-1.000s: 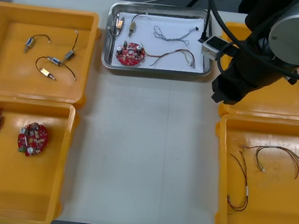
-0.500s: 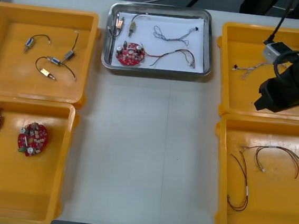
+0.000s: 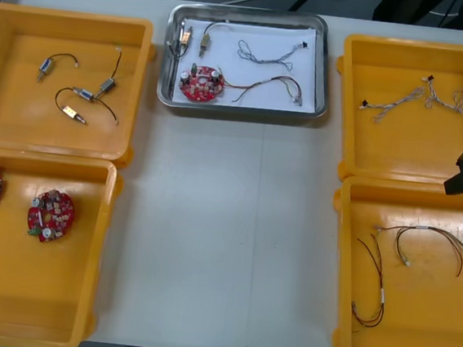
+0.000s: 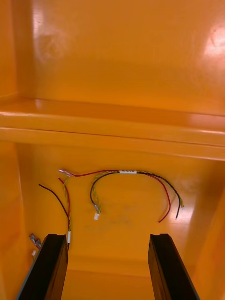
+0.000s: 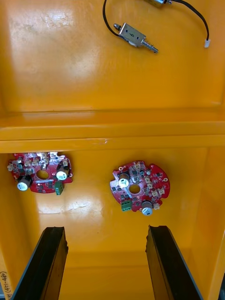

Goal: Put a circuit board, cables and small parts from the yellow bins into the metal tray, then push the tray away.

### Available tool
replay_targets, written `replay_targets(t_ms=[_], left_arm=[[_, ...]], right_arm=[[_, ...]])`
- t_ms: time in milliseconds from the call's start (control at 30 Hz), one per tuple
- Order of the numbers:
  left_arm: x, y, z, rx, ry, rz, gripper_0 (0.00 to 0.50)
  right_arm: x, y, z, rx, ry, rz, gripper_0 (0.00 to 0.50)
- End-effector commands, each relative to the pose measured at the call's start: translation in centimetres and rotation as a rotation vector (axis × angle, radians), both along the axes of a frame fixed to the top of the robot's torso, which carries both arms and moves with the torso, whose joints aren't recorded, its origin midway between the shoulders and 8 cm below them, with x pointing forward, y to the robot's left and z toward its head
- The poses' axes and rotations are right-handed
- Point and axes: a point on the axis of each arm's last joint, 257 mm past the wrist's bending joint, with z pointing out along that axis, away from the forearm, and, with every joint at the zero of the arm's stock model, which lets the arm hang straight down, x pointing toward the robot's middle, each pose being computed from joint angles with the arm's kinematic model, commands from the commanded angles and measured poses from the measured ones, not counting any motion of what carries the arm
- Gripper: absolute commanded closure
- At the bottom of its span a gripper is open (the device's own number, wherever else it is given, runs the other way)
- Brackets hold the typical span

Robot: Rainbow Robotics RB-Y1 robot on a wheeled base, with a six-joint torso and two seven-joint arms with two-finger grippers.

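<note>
Metal tray (image 3: 246, 110), holding circuit board (image 3: 201, 84), cables (image 3: 267, 56) and small metal parts (image 3: 185, 36), lies far left of spread right gripper (image 4: 107, 240) over a yellow bin's (image 4: 136, 222) red and yellow cables (image 4: 127, 172); left gripper (image 5: 105, 232) spread over boards (image 5: 139, 186).

Front camera steeply above table (image 3: 224, 247), wrist cameras close over yellow bins (image 4: 112, 70)

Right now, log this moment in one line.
right gripper open near red and yellow cables | left gripper open near circuit boards | metal tray loaded
</note>
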Motion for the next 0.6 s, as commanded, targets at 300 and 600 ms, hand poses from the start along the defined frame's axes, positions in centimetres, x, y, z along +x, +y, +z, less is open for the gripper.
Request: replay_targets(t_ms=[300,600], left_arm=[[-0.3,1.3,1.8,0.022,-0.028,0.052,0.000],[-0.3,1.3,1.8,0.022,-0.028,0.052,0.000]], right_arm=[[-1.4,-4.9,0.8,-0.025,-0.029,-0.158,0.000],[-0.8,-4.1,0.6,-0.002,-0.048,-0.152,0.000]])
